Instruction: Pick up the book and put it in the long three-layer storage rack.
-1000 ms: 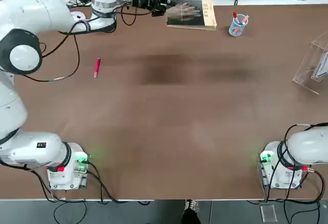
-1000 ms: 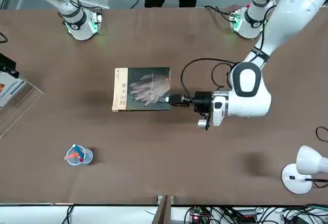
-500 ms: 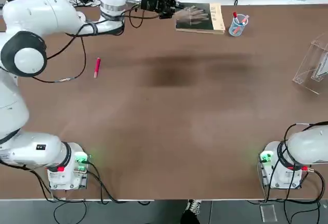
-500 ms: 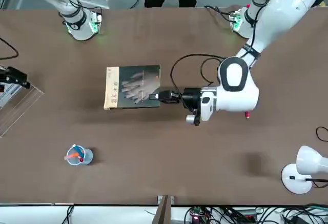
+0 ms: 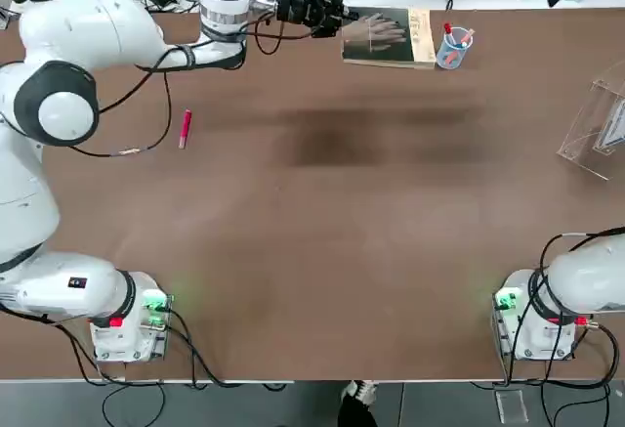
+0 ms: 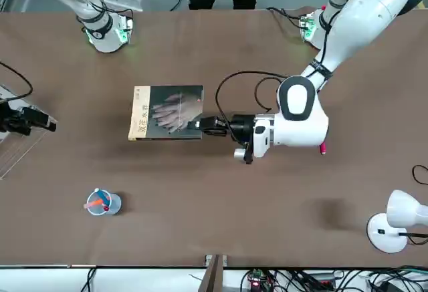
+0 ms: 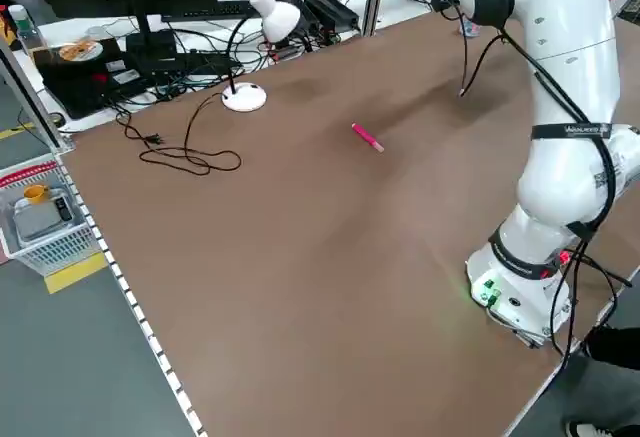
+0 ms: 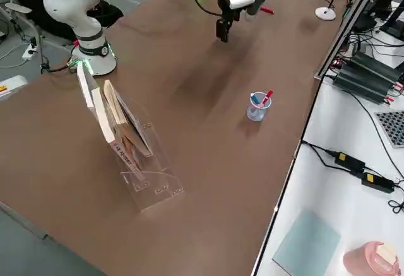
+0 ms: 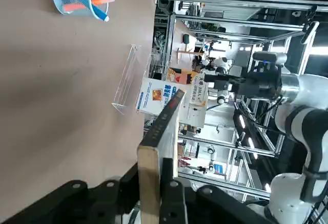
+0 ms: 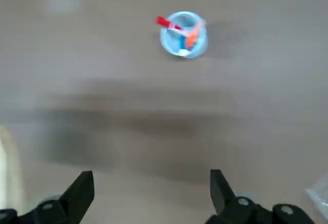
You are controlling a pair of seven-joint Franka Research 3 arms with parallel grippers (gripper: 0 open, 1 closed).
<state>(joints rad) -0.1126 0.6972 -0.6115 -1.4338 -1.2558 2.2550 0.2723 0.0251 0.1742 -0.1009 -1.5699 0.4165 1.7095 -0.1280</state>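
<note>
The book [image 6: 167, 112] is hanging above the far surface [image 5: 322, 212], pinched by 1 edge in our clenched left tool [image 6: 200, 125]; it could droop or slip before reaching the rack [image 8: 129, 146]. Right tool [image 10: 148, 193] released.

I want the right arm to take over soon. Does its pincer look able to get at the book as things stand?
Probably yes. The right pincer stands open and empty, and the book is held up in the air by one edge in the left pincer, its tan edge free. Only the pen cup and the rack stand nearby.
</note>
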